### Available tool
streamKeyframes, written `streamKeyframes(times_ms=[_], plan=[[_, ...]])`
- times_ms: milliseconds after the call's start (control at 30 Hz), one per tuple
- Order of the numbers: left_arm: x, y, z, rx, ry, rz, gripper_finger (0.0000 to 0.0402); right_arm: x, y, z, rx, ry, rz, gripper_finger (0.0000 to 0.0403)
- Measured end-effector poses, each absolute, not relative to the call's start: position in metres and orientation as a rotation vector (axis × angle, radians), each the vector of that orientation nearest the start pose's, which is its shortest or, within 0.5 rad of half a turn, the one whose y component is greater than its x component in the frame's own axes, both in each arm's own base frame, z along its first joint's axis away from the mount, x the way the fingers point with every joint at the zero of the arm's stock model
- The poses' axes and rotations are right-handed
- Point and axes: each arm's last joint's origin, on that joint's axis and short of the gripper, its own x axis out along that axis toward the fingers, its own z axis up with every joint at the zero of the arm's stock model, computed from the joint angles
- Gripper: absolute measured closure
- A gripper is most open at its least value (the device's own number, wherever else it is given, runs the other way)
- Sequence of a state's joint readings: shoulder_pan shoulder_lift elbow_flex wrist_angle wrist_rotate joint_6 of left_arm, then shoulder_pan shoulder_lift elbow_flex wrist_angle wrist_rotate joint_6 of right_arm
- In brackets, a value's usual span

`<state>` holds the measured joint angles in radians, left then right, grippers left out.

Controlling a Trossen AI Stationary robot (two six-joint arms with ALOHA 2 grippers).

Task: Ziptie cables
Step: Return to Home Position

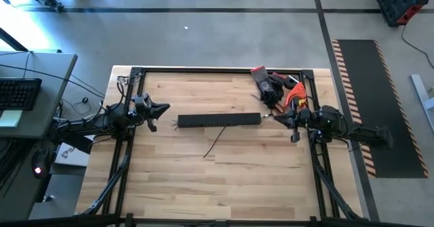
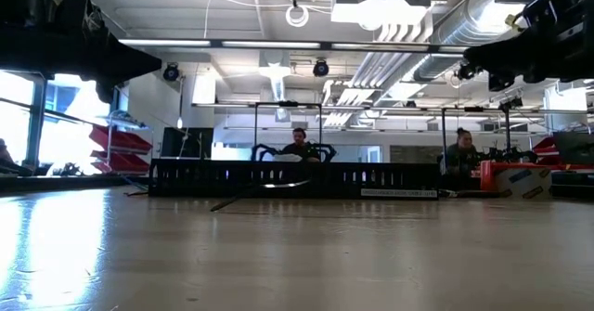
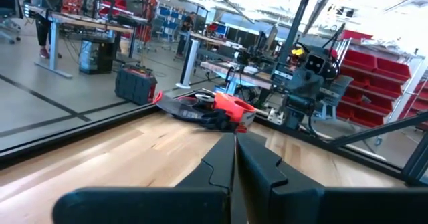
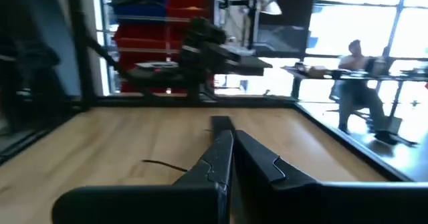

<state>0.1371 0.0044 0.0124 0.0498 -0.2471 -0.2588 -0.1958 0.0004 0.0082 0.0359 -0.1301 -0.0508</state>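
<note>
Both claws clenched empty: left gripper (image 1: 165,108) mid-left, right gripper (image 1: 274,118) mid-right, flanking the cable duct (image 1: 218,120) on the wooden table (image 1: 169,176). One dark strand of the cables (image 1: 215,144) lies just below it; the low view adds the workshop's seated people (image 2: 299,146).

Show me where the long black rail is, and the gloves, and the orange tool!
Black rail (image 1: 218,120), high view, middle of its top side.
Gloves (image 1: 267,86), high view, the dark part of the pile.
Orange tool (image 1: 293,94), high view, its orange handle.
</note>
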Motion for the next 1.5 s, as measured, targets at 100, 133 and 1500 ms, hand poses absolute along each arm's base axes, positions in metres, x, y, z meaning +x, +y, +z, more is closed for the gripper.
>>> streamKeyframes(times_ms=[100, 133, 1500], plan=[[0.094, 0.020, 0.172, -0.258, -0.108, 0.377, 0.0401, 0.097, -0.006, 0.170, -0.048, -0.045, -0.015, 0.0402], [0.094, 0.020, 0.172, -0.255, -0.106, 0.377, 0.0401, 0.097, -0.003, 0.169, -0.046, -0.041, 0.014, 0.0402], [0.097, -0.005, 0.168, -0.018, -0.015, -0.038, 0.0401, 0.095, 0.020, 0.168, -0.042, -0.035, 0.247, 0.0403]])
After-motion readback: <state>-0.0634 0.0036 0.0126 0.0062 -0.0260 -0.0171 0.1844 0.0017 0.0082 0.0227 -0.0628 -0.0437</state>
